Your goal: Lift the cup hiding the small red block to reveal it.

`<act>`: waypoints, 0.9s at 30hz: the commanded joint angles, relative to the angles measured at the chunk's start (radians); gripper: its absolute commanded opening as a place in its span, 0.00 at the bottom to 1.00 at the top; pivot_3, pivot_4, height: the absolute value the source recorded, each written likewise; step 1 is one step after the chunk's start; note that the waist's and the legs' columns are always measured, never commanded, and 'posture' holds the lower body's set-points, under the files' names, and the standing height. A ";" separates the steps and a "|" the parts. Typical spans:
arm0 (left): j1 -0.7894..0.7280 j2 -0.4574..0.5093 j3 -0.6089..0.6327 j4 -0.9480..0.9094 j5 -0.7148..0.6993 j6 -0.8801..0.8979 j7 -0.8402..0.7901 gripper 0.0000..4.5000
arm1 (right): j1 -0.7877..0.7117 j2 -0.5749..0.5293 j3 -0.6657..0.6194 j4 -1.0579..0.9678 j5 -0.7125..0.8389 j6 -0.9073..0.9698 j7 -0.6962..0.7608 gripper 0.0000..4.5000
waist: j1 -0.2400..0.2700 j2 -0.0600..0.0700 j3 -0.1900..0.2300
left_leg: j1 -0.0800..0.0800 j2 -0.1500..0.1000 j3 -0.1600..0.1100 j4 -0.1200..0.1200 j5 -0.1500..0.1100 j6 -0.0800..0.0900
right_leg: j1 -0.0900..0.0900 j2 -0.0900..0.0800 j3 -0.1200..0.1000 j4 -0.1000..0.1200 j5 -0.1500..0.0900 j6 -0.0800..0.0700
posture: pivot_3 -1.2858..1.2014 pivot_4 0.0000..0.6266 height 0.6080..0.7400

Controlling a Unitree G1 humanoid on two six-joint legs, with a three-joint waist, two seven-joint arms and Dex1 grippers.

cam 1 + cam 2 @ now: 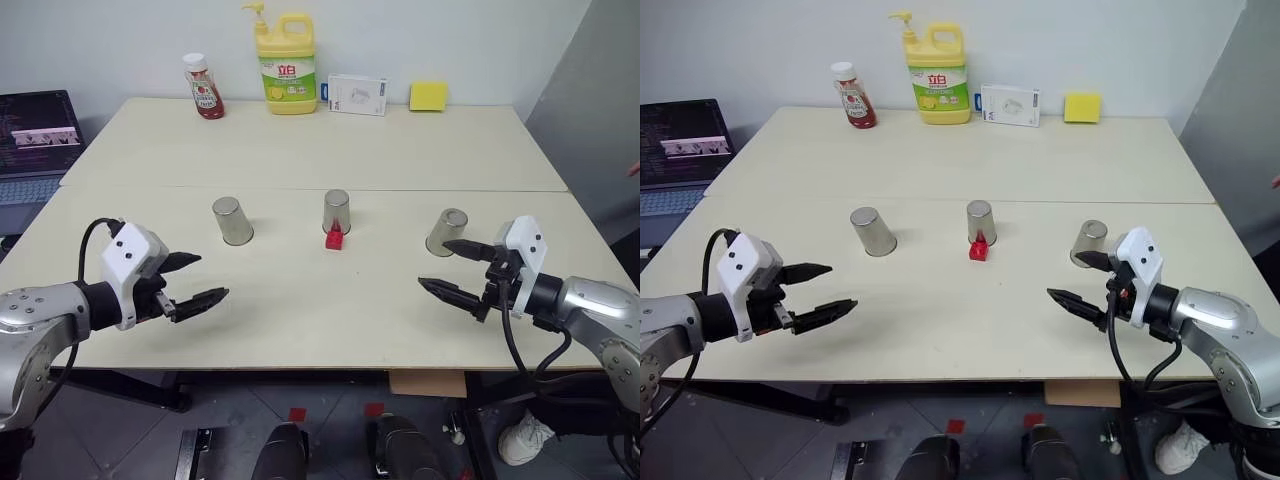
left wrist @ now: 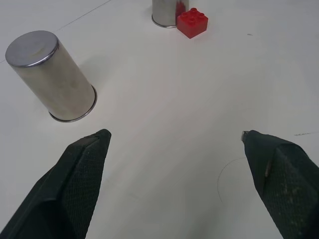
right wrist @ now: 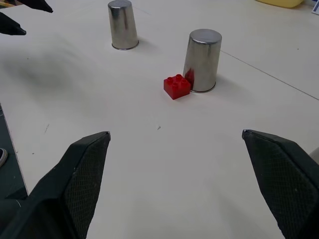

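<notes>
Standing here, the left gripper hovers low over the near left part of the desk, its fingers spread wide and holding nothing. It points toward the middle of the row, as if waiting for its turn rather than reaching. Just beyond it stands the left cup, upside down with its rim flat on the desk, the way a cup has to sit to hide anything.

The middle cup is also upside down, and the small red block sits in the open, touching or just beside that cup's near side. So the block is not covered at this moment; I judge the hiding has not been set up yet, or the reveal is already made.

The right cup stands mouth down as well, close behind the upper finger of the right gripper. That gripper's fingers are spread wide and empty, aimed in toward the centre.

For room: the three cups are well apart, so spread fingers could come around any one without knocking a neighbour. The desk between the grippers and the row is bare. The ketchup bottle, the dish soap bottle, the white box and the yellow sponge sit along the far edge, well out of the way. Both grippers hang near the desk's front edge.
</notes>
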 commanded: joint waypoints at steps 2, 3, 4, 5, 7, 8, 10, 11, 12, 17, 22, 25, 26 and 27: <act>-0.010 0.011 0.038 -0.024 -0.019 0.004 -0.006 0.99 | -0.018 -0.015 -0.034 -0.017 0.005 -0.001 0.000 1.00 | 0.000 0.000 0.000 | 0.000 0.000 0.000 0.000 0.000 0.000 | 0.000 0.000 0.000 0.000 0.000 0.000 | 0.52 0.24 1.00; -0.009 0.013 0.037 -0.026 -0.019 0.007 -0.005 0.99 | -0.016 -0.015 -0.038 -0.017 0.008 -0.001 0.001 1.00 | 0.000 0.000 0.000 | 0.000 0.000 0.000 0.000 0.000 0.000 | 0.000 0.000 0.000 0.000 0.000 0.000 | 0.52 0.24 1.00; -0.009 0.015 0.035 -0.027 -0.017 0.007 -0.005 0.99 | -0.012 -0.016 -0.043 -0.018 0.009 -0.001 0.003 1.00 | 0.000 0.000 0.000 | 0.000 0.000 0.000 0.000 0.000 0.000 | 0.000 0.000 0.000 0.000 0.000 0.000 | 0.52 0.24 1.00; -0.009 0.016 0.033 -0.030 -0.015 0.006 -0.005 0.99 | -0.004 -0.018 -0.049 -0.020 0.010 -0.001 0.005 1.00 | 0.000 0.000 0.000 | 0.000 0.000 0.000 0.000 0.000 0.000 | 0.000 0.000 0.000 0.000 0.000 0.000 | 0.52 0.24 1.00; -0.007 0.015 0.031 -0.034 -0.014 0.005 -0.004 0.99 | 0.011 -0.019 -0.067 -0.025 0.015 -0.001 0.005 1.00 | 0.000 0.000 0.000 | 0.000 0.000 0.000 0.000 0.000 0.000 | 0.000 0.000 0.000 0.000 0.000 0.000 | 0.52 0.24 1.00; -0.006 0.015 0.029 -0.037 -0.012 0.004 -0.004 0.99 | 0.020 -0.019 -0.079 -0.029 0.017 0.001 0.000 1.00 | 0.000 0.000 0.000 | 0.000 0.000 0.000 0.000 0.000 0.000 | 0.000 0.000 0.000 0.000 0.000 0.000 | 0.52 0.24 1.00; -0.006 0.015 0.024 -0.036 -0.007 -0.002 -0.005 0.99 | 0.040 -0.021 -0.099 -0.034 0.017 0.002 -0.006 1.00 | 0.000 0.000 0.000 | 0.000 0.000 0.000 0.000 0.000 0.000 | 0.000 0.000 0.000 0.000 0.000 0.000 | 0.52 0.24 1.00; -0.007 0.016 0.021 -0.035 -0.005 -0.003 -0.007 0.99 | 0.051 -0.022 -0.106 -0.037 0.018 0.002 -0.005 1.00 | 0.001 0.000 0.000 | 0.000 0.000 0.000 0.000 0.000 0.000 | 0.000 0.000 0.000 0.000 0.000 0.000 | 0.52 0.24 1.00; -0.007 0.017 0.018 -0.033 -0.003 -0.005 -0.008 0.99 | 0.059 -0.023 -0.111 -0.040 0.018 0.002 -0.004 1.00 | 0.001 0.000 0.000 | 0.000 0.000 0.000 0.000 0.000 0.000 | 0.000 0.000 0.000 0.000 0.000 0.000 | 0.52 0.24 1.00; -0.011 0.023 0.010 -0.021 0.003 -0.012 -0.021 0.99 | 0.094 -0.031 -0.147 -0.046 0.021 0.000 -0.002 1.00 | 0.000 0.000 0.000 | 0.000 0.000 0.000 0.000 0.000 0.000 | 0.000 0.000 0.000 0.000 0.000 0.000 | 0.52 0.24 1.00; -0.017 0.022 0.005 -0.008 0.012 -0.021 -0.030 0.99 | 0.130 -0.047 -0.168 -0.052 0.023 -0.001 0.014 1.00 | 0.001 0.000 0.000 | 0.000 0.000 0.000 0.000 0.000 0.000 | 0.000 0.000 0.000 0.000 0.000 0.000 | 0.52 0.24 1.00; -0.019 0.020 0.003 -0.003 0.015 -0.026 -0.031 0.99 | 0.127 -0.052 -0.167 -0.047 0.021 -0.005 0.013 1.00 | 0.000 0.000 0.000 | 0.000 0.000 0.000 0.000 0.000 0.000 | 0.000 0.000 0.000 0.000 0.000 0.000 | 0.52 0.24 1.00; -0.019 0.019 0.002 -0.002 0.017 -0.028 -0.031 0.99 | 0.121 -0.052 -0.165 -0.046 0.022 -0.004 0.010 1.00 | 0.000 0.000 0.000 | 0.000 0.000 0.000 0.000 0.000 0.000 | 0.000 0.000 0.000 0.000 0.000 0.000 | 0.52 0.24 1.00; -0.018 0.016 0.002 -0.001 0.019 -0.030 -0.031 0.99 | 0.116 -0.052 -0.163 -0.046 0.022 -0.003 0.009 1.00 | 0.000 0.000 0.000 | 0.000 0.000 0.000 0.000 0.000 0.000 | 0.000 0.000 0.000 0.000 0.000 0.000 | 0.52 0.24 1.00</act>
